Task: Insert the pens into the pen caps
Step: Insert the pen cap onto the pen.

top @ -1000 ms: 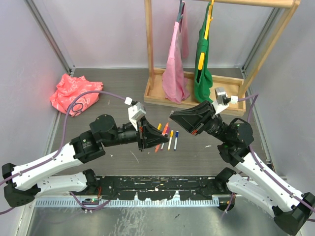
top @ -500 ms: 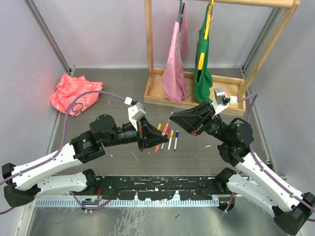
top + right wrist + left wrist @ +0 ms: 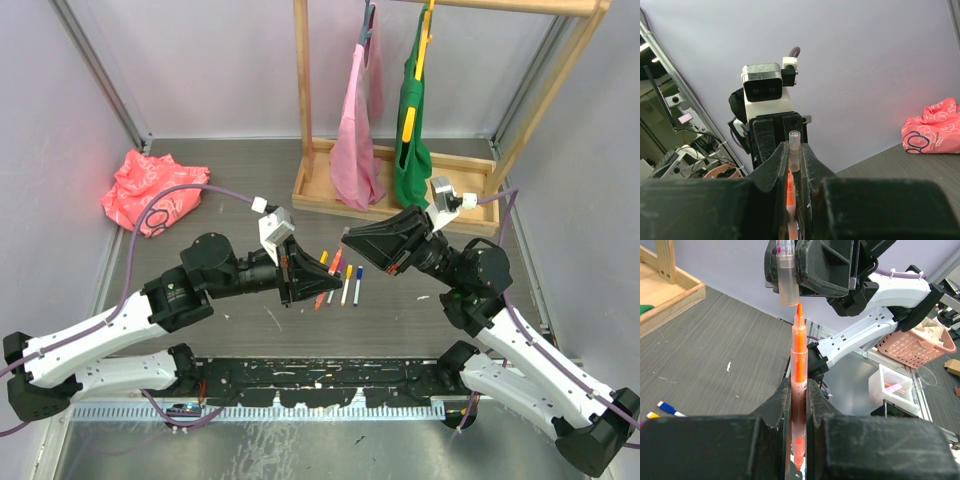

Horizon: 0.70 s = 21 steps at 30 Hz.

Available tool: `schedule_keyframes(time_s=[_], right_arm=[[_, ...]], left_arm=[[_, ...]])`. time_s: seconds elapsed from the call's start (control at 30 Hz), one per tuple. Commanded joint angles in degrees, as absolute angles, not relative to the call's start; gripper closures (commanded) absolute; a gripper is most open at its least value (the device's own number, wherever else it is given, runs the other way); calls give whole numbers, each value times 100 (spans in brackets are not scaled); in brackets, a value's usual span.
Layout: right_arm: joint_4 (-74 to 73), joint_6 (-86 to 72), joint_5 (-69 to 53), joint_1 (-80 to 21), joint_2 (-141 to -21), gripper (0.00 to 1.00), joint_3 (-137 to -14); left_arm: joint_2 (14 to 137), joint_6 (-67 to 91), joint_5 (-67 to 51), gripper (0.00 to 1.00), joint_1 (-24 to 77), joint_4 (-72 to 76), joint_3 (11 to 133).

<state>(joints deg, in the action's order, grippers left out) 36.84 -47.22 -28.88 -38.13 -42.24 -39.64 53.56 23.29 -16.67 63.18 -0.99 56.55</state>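
Left pincer (image 3: 799,390) is clamped shut on the orange pen (image 3: 799,355), whose tip sits at the mouth of the cap (image 3: 788,287). Right pincer (image 3: 795,148) pinches that cap, nearly closed. The 2 meet above loose pens (image 3: 346,285) on the counter (image 3: 230,190), with the wooden rack (image 3: 400,200) well apart, far side.

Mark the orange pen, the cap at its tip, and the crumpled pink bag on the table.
orange pen (image 3: 798,360): left wrist view, mid-barrel.
cap (image 3: 787,286): left wrist view, its side wall.
crumpled pink bag (image 3: 150,192): top view, its middle.
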Motion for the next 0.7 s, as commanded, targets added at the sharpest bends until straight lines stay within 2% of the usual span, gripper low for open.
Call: schedule_keyframes(time_s=[0.0,0.67], right_arm=[[3966,-4844,-3020,-3814,-4239,100,-4027],[4057,-4875,-2915,-3811,-4165,100,-4084]], left_arm=[[5188,2367,-1567,100,6349,403,5758],[5249,2392,-1463,100,6347,372,5746]])
